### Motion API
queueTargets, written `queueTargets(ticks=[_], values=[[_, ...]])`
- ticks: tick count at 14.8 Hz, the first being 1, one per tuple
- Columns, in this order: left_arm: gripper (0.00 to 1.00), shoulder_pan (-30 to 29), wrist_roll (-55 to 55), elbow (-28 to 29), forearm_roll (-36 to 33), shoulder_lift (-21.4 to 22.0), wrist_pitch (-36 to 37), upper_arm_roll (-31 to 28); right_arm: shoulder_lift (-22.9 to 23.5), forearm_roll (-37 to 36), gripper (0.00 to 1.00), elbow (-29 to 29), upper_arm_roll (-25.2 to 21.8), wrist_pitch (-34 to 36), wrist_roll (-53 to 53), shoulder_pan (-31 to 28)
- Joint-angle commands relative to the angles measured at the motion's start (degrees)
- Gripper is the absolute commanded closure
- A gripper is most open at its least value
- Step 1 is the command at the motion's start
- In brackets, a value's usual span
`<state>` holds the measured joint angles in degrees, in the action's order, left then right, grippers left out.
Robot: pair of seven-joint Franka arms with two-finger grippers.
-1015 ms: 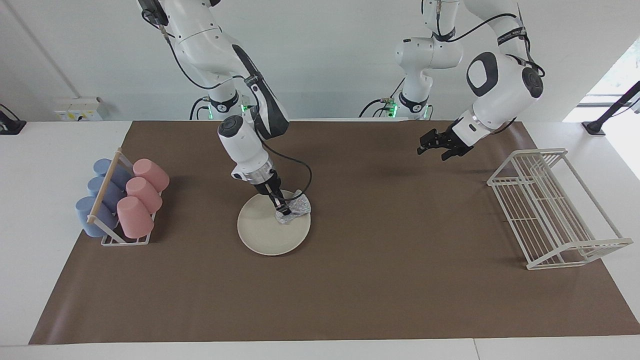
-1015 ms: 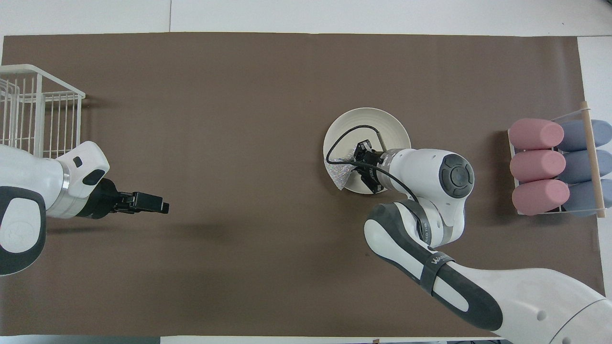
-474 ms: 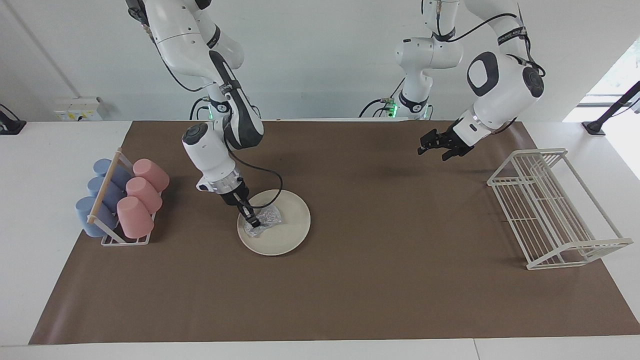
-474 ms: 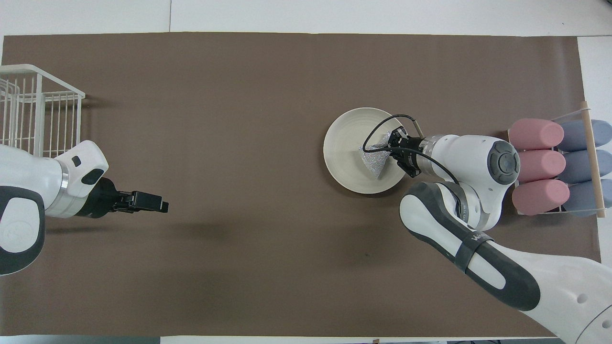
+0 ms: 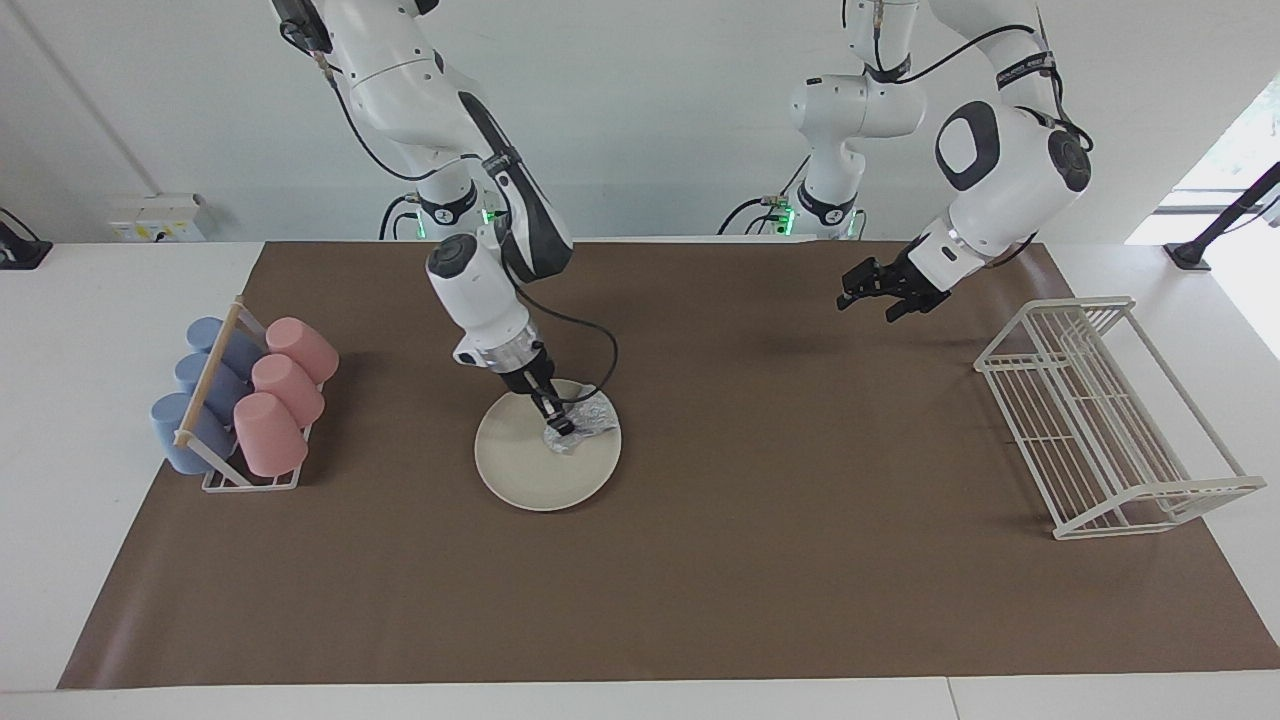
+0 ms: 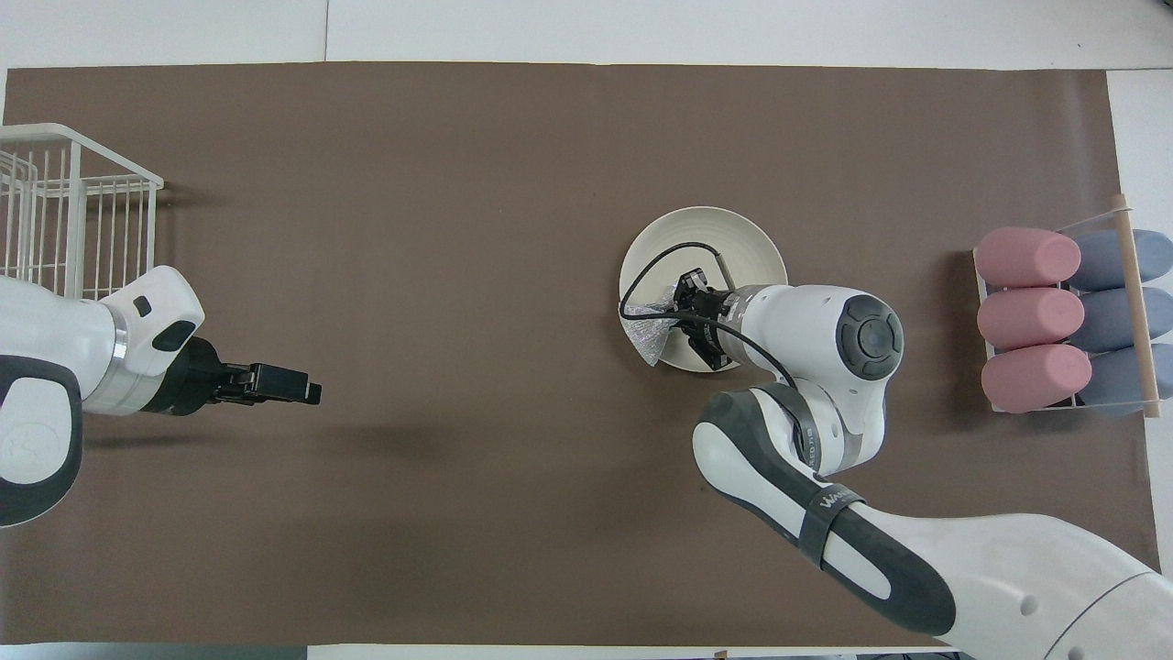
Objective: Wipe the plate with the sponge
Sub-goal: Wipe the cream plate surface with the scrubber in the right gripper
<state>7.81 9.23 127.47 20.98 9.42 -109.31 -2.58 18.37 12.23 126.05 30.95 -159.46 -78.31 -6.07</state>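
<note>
I see the right tool [image 5: 562, 425] has swept back across the plate [image 5: 530, 470] since half a second ago, dragging the sponge [image 5: 585, 424] with it from the cup-rack edge to the edge toward the left arm's end of the bench. The sponge now laps over that rim, much as it did a second ago. My right arm's elbow has swung back too.

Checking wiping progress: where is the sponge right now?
The sponge lies on the plate, at the plate's edge toward the left arm's end of the table, pinched by the right hand.
</note>
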Motion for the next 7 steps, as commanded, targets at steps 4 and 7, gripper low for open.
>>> queueTargets(ticks=[4, 7], values=[[0.0, -0.52, -0.7, -0.3, -1.3, 0.25, -0.2, 0.39, 2.28, 0.25, 1.0, 0.07, -0.19, -0.15, -0.53, -0.44], [0.0, -0.52, -1.4, -0.21, -1.3, 0.25, -0.2, 0.47, 0.45, -0.45, 1.0, -6.06, -0.28, 10.25, -7.7, 0.18]])
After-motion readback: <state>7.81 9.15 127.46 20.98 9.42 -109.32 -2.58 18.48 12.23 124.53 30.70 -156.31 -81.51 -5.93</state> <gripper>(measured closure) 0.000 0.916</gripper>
